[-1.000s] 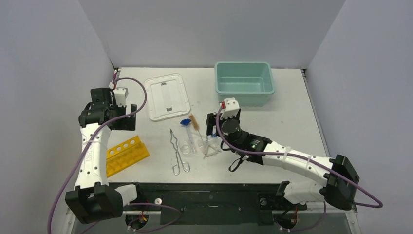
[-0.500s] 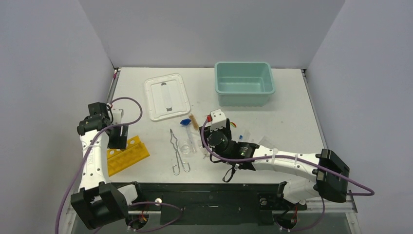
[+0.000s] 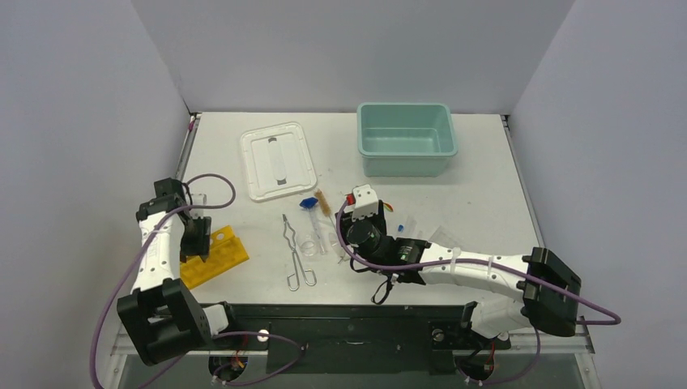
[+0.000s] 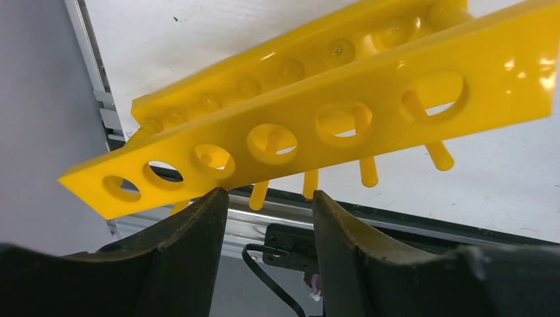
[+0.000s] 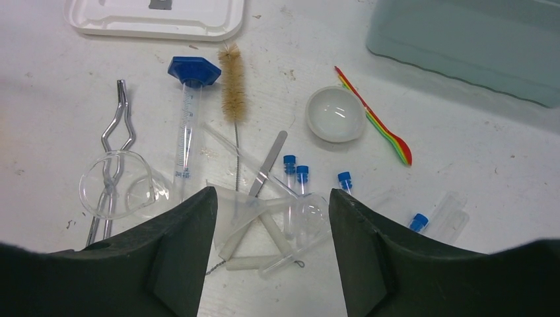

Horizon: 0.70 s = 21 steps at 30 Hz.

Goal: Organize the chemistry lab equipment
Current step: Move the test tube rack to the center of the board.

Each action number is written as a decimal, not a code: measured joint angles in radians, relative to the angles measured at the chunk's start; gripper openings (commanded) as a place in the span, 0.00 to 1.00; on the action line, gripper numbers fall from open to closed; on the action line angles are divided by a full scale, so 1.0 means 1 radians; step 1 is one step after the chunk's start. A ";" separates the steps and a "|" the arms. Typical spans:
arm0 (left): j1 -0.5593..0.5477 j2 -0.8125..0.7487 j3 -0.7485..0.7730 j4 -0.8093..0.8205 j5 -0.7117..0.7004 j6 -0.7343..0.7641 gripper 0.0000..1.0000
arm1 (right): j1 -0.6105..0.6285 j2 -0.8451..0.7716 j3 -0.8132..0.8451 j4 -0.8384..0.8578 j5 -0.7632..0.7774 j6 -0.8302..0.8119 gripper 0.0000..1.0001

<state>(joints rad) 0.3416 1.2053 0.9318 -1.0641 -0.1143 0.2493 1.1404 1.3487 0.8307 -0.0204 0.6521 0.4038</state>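
Between tongs (image 5: 112, 125) and dish (image 5: 335, 113), right claw (image 5: 272, 195) hangs spread over tangled tubes (image 5: 290, 257); left claw (image 4: 269, 195) spread at yellow rack (image 4: 370, 99).

Showing the holed rack (image 3: 212, 258) lying at left on the surface (image 3: 486, 178), tongs (image 3: 296, 251) lying left of beaker (image 3: 309, 242), brush (image 3: 323, 203) and vials (image 5: 296, 175) at centre, lid (image 3: 277, 160) sitting left of tub (image 3: 405, 139) behind.

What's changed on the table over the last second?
The left hand swung toward the near edge and came down at the yellow rack, with its open fingers at the rack's edge, not clamped. The right hand drew back nearer and slightly left, open over the pile of small items. Nothing was picked up or let go. Rack, tongs, teal tub and white lid stayed put.
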 measured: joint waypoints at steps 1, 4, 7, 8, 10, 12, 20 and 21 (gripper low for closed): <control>0.000 0.012 -0.005 0.009 0.002 0.002 0.47 | 0.000 0.001 0.000 0.000 0.000 0.001 0.58; 0.000 0.035 -0.003 0.016 -0.005 0.009 0.47 | 0.000 0.011 0.000 0.000 0.000 0.008 0.57; 0.000 0.049 0.004 0.018 -0.006 0.021 0.47 | 0.000 0.026 0.011 -0.006 -0.001 0.017 0.56; 0.000 0.058 0.009 0.018 -0.006 0.025 0.47 | 0.000 0.032 0.017 -0.009 0.000 0.019 0.56; 0.000 0.081 0.024 0.018 -0.006 0.036 0.46 | 0.000 0.039 0.025 -0.012 0.000 0.023 0.56; -0.001 0.109 0.044 0.018 -0.006 0.049 0.46 | 0.000 0.040 0.031 -0.018 0.000 0.024 0.55; -0.103 0.245 0.132 0.012 -0.059 0.076 0.45 | 0.000 0.040 0.034 -0.027 0.032 0.028 0.55; -0.126 0.262 0.146 0.012 -0.071 0.075 0.46 | 0.000 0.040 0.034 -0.030 0.037 0.029 0.55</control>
<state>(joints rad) 0.2161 1.4670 1.0779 -1.0523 -0.1856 0.3244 1.1404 1.3888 0.8650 -0.0502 0.6895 0.4332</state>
